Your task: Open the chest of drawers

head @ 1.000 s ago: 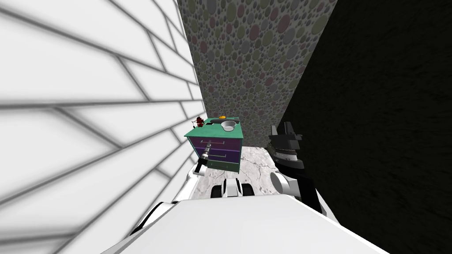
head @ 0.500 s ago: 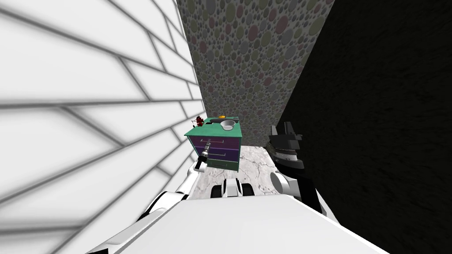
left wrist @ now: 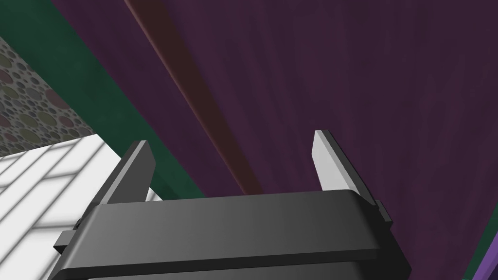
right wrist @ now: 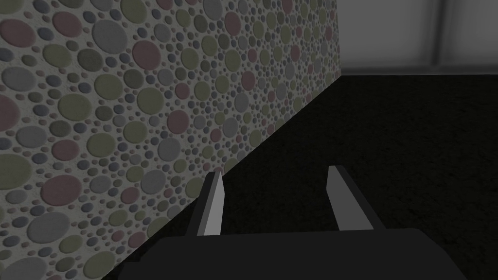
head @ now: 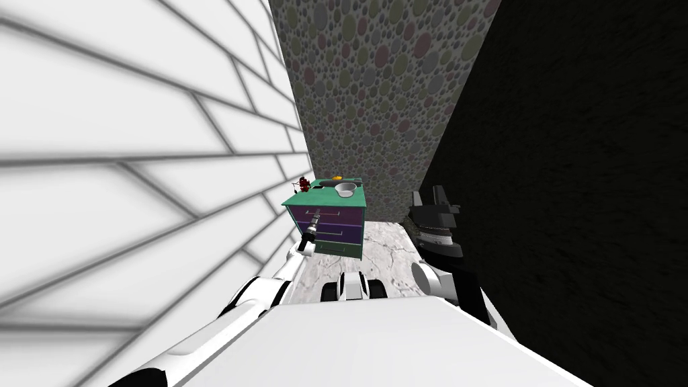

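My left end effector (left wrist: 231, 146) is spread wide and holds nothing. Its nose is right up at a purple drawer front (left wrist: 364, 73) of the chest of drawers (head: 332, 232). A thin brownish strip (left wrist: 194, 97) runs between the two fingers (left wrist: 330, 165). I cannot tell if it is the handle or just a line.

That is the worry. If the fingers close on the flat front and not on a handle, I think they will slip off and the drawer will stay shut. One finger sits near the green frame (left wrist: 97, 97), so it may bump there. A hard pull could also shake the chest.

Above this end effector is the green surface (head: 322, 197). A bowl (head: 345, 190) and a small red thing (head: 304, 184) on it could slide.

A white wall (head: 134, 168) is close beside the end effector, and a spotted wall (head: 383, 101) is behind the chest. Below is grey floor (head: 390, 248). The right end effector (head: 428, 196), also wide and empty, is held up well apart, by a dark wall (head: 591, 201).
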Robot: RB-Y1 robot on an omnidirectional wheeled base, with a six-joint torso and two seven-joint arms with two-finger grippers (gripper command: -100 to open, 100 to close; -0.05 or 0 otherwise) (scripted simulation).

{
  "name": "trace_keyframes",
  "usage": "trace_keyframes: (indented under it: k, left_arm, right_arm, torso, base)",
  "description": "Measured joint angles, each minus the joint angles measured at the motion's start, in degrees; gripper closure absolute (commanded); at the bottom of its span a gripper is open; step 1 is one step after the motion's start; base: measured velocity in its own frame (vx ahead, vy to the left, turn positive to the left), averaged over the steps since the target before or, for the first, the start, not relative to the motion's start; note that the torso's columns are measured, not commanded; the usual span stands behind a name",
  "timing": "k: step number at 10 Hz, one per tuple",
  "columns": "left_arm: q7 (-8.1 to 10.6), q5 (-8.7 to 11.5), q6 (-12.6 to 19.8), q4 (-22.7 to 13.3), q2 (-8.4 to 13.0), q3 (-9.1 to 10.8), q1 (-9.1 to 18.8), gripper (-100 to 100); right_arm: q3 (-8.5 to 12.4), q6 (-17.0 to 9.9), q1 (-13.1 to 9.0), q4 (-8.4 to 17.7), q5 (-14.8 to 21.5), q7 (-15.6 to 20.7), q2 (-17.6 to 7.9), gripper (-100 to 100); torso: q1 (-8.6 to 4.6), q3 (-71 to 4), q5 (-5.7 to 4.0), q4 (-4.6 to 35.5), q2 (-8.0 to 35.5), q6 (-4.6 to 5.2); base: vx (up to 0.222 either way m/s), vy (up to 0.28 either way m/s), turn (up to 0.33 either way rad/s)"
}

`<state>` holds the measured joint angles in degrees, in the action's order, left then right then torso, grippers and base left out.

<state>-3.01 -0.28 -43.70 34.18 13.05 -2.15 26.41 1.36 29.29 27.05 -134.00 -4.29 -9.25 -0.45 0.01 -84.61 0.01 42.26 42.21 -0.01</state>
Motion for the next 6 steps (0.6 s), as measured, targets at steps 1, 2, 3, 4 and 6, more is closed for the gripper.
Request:
trace_keyframes:
  k: [1,2,3,4,6]
  left_arm:
    - [0.00,0.00,-0.09,-0.24,0.00,0.01,0.07,100]
    - [-0.35,-0.24,0.10,0.81,-0.46,-0.30,-1.24,100]
    - [-0.43,-0.43,0.96,4.30,-0.61,-0.64,-3.72,100]
    - [-0.59,-0.72,1.54,6.51,-0.84,-1.03,-5.45,100]
    - [-1.10,-1.14,1.16,8.78,-1.40,-1.55,-7.75,100]
  right_arm:
    - [0.00,0.00,0.00,0.00,0.00,0.00,0.00,0]
    - [0.00,0.00,0.01,0.00,0.00,0.00,0.00,0]
    - [0.00,0.00,0.01,0.00,0.00,0.00,0.00,0]
    - [0.01,0.00,0.02,0.00,0.00,0.00,0.00,0]
    - [0.01,0.00,0.01,0.00,0.00,0.00,0.00,0]
  torso:
    - [0.02,-0.03,0.00,-0.01,-0.03,0.00]
    - [0.04,-0.10,0.01,-0.04,-0.16,0.00]
    - [0.13,-0.16,0.04,-0.17,-0.26,-0.03]
    - [0.12,-0.24,0.07,-0.27,-0.40,0.01]
    - [0.21,-0.34,0.16,-0.41,-0.61,0.11]
  base:
    - [0.058,0.009,0.019]
    - [0.075,0.020,0.007]
    - [0.100,0.017,0.028]
    - [0.073,0.017,0.016]
    - [0.075,0.031,0.017]
